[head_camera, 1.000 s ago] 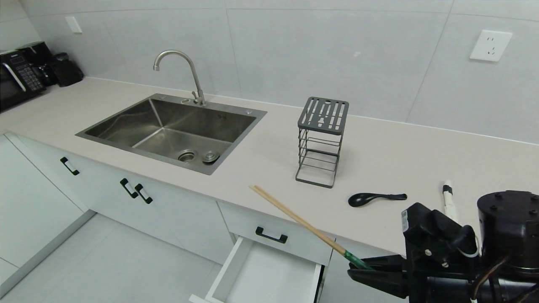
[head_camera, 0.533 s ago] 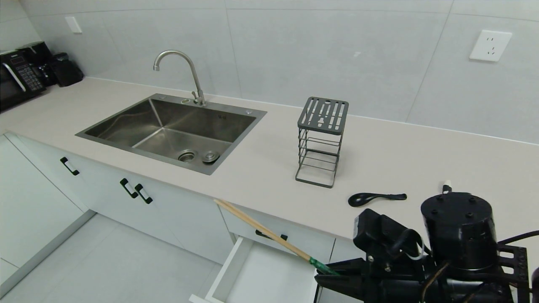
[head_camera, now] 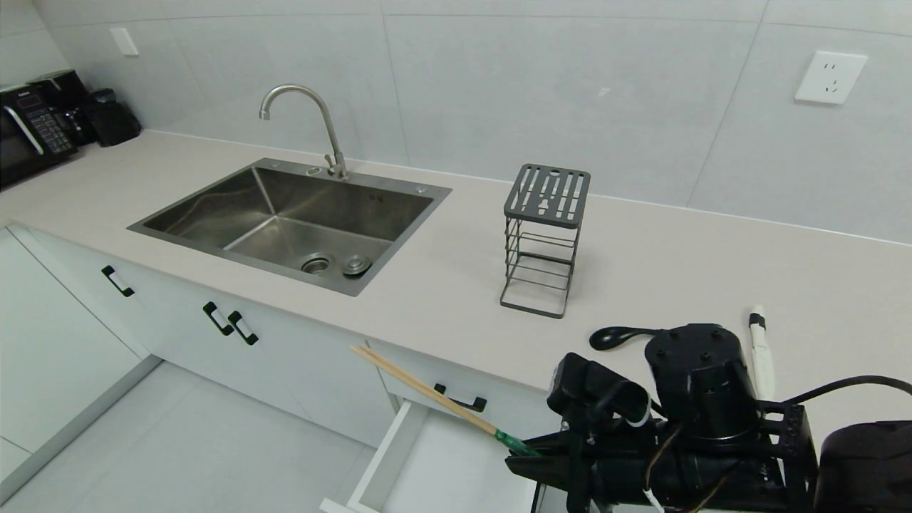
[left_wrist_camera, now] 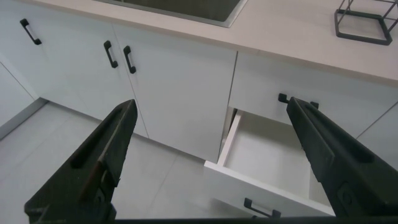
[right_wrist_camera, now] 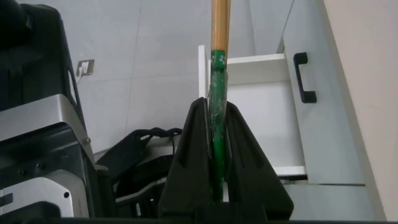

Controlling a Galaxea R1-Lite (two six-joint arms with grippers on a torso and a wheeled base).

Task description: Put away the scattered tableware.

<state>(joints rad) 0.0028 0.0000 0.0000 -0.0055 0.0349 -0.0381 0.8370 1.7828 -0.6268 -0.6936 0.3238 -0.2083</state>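
Note:
My right gripper (head_camera: 531,459) is shut on the green-tipped end of a pair of wooden chopsticks (head_camera: 427,395), which slant up and to the left over the open white drawer (head_camera: 399,456). In the right wrist view the right gripper (right_wrist_camera: 215,109) pinches the chopsticks (right_wrist_camera: 219,31) above the drawer (right_wrist_camera: 261,118). A black spoon (head_camera: 611,336) lies on the counter, partly hidden behind the right arm. A white utensil with a black band (head_camera: 759,349) lies to its right. My left gripper (left_wrist_camera: 211,107) is open and holds nothing, hanging in front of the cabinets with the drawer (left_wrist_camera: 267,162) beyond it.
A dark wire rack (head_camera: 543,239) stands on the counter (head_camera: 442,285) behind the spoon. The steel sink (head_camera: 242,214) with its tap (head_camera: 313,121) is set in at the left. Closed cabinet doors with black handles (head_camera: 229,324) run below; a microwave (head_camera: 28,132) sits far left.
My right arm has moved left and toward the front, carrying the chopsticks from above the counter edge to above the open drawer. The arm now covers part of the spoon.

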